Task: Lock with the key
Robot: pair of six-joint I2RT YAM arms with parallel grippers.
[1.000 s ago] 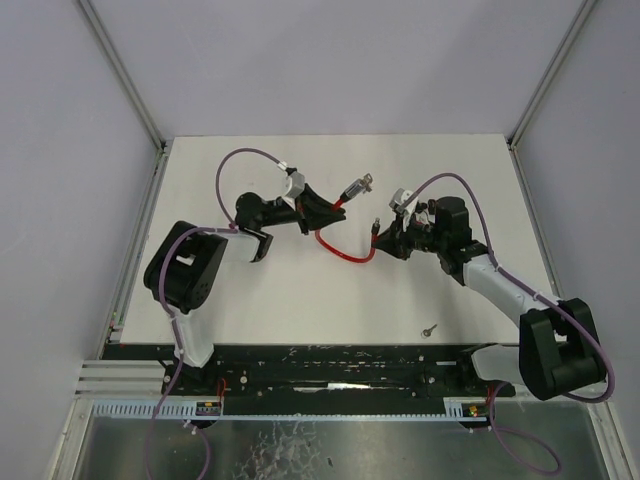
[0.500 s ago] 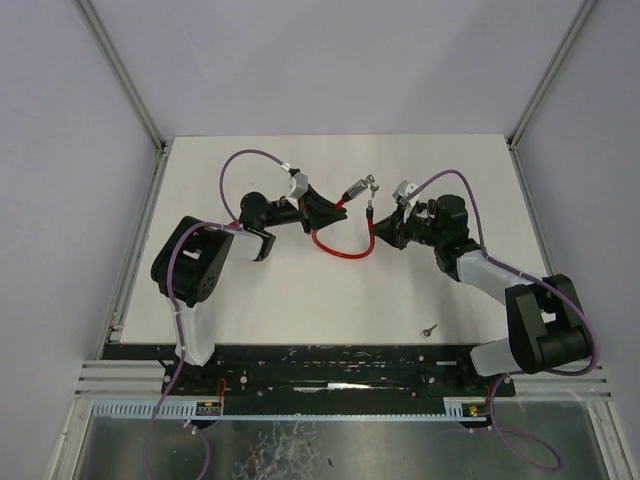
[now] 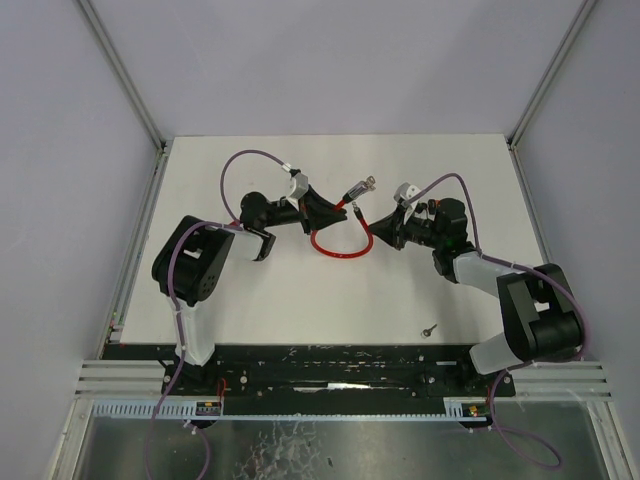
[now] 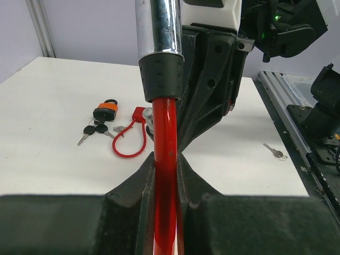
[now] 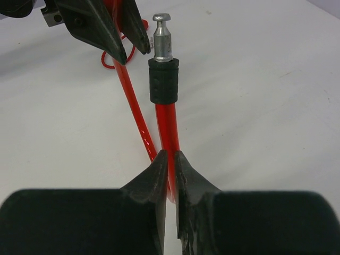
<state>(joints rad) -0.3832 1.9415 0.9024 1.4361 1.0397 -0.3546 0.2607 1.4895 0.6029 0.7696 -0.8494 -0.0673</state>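
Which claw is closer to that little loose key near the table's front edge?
Right. The right claw, gripping the red cable, sits beyond the loose key and slightly left; the left claw, also on the cable, is farther left and farther back.

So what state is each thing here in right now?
Left fingers: shut on red cable.
Right fingers: shut on the same cable.
Pin end: free, outside the lock barrel.
Loose key: lying flat on table.
Orange padlock: lying on table.

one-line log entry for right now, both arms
left fingers shut on red cable lock below barrel | right fingers shut on it below pin | pin outside barrel | key loose on table
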